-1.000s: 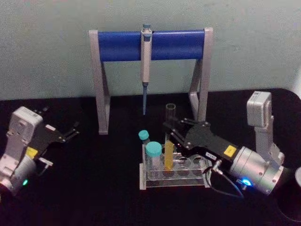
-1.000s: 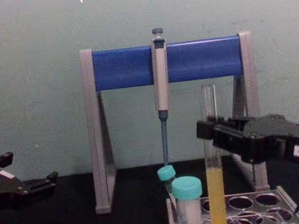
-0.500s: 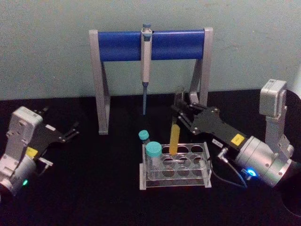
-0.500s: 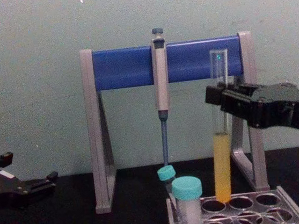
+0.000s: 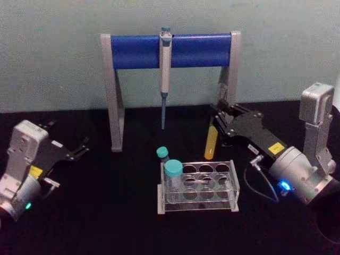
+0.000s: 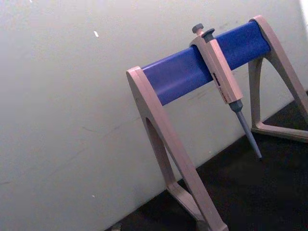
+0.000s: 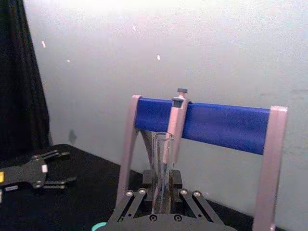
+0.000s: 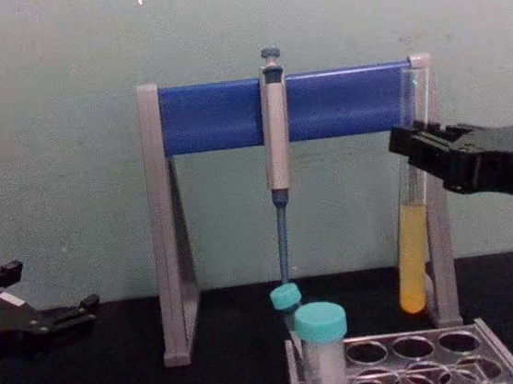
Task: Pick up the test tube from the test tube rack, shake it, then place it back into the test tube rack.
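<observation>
Over black table [image 5: 106, 223], test tube [image 5: 211, 144] hangs pinched in right hand [image 5: 218, 116].

Pipette [image 5: 165, 64] on grey-and-blue stand [image 5: 133, 51]; large teal-capped tube [image 5: 173, 175] beside small teal-capped tube [image 5: 162, 153].

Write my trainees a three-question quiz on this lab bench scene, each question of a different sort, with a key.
1. True or false: the test tube stands in the test tube rack.
2. What hangs on the blue stand? A pipette; B funnel; C brush.
3. Which gripper holds the test tube, and does the tube touch the rack?
Key: 1 false. 2 A. 3 The right gripper, shut on the test tube, which hangs above and behind the rack without touching it; the left gripper sits open at the left.
</observation>
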Available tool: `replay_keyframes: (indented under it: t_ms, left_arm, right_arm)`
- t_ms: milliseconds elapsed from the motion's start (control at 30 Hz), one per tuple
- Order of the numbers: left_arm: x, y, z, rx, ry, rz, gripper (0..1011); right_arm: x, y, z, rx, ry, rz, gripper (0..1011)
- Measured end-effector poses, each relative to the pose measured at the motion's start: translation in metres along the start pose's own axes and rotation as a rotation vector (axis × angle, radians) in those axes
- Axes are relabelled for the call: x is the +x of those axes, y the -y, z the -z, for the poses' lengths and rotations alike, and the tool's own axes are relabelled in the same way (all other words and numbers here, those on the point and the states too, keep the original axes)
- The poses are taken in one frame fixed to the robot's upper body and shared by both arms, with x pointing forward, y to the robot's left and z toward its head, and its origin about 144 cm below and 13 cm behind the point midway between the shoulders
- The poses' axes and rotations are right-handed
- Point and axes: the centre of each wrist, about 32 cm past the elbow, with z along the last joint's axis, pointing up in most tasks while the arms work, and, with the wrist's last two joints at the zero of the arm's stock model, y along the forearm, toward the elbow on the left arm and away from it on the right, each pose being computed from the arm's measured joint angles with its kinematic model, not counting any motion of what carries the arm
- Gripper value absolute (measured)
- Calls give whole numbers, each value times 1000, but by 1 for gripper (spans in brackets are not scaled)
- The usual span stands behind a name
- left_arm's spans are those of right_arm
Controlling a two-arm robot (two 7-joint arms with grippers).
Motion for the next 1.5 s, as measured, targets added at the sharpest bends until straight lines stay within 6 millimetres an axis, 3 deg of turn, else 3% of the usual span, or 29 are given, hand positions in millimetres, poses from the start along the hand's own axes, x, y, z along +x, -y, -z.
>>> replay_keyframes:
  t_ms: [433,767,1033,1500]
  left_arm:
    - [0,0,0,0,0,0,1001]
    - [0,0,0,0,0,0,1001]
    - [0,0,0,0,0,0,1001]
    - [0,0,0,0,0,0,1001]
  right_arm:
    - [1,0,1,-13,30,25,229]
    - [-3,21,-6,-34,76,31,229]
    - [-14,35,-8,-54,-8,-55,229]
    - [-17,5,5,17,-66,-147,229]
